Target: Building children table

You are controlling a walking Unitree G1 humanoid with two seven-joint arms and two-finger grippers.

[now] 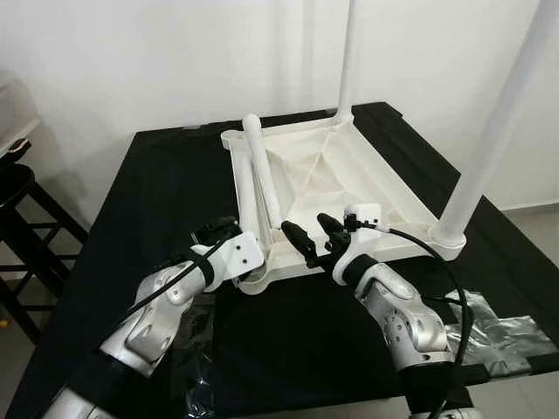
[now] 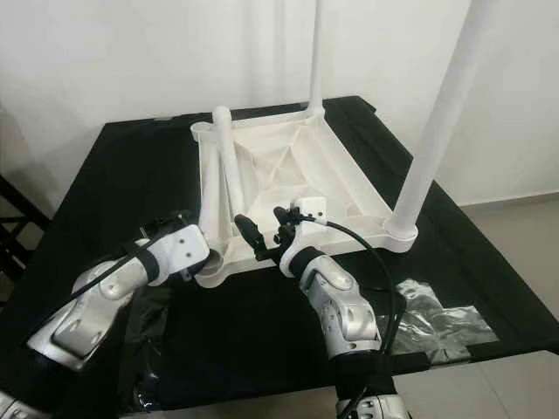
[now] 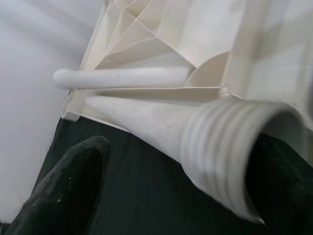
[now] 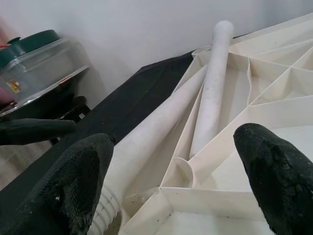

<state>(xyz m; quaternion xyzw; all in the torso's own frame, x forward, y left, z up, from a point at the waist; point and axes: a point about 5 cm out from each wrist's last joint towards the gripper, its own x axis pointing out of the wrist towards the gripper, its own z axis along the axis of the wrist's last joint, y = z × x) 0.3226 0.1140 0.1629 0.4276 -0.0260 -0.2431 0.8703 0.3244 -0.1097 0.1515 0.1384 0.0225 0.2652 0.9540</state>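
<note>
The white table top [image 1: 397,205] lies upside down on the black table [image 1: 157,175]. Two white legs stand upright in its sockets, one at the far corner [image 1: 347,52] and one at the near right corner [image 1: 489,131]. Two loose legs lie along its left side: a round-tipped one [image 1: 262,170] and one with a threaded end [image 3: 220,156]. My left gripper [image 3: 190,154] is open at the near left corner, its fingers either side of that threaded end. My right gripper [image 1: 316,234] hovers open over the top's front rim, holding nothing.
Silver tape patches [image 1: 498,336] lie on the table's front right. A crumpled clear plastic bag [image 1: 196,367] sits at the front left. A black stool [image 1: 17,201] stands off the left edge. A clear container with a green lid [image 4: 39,54] is further left.
</note>
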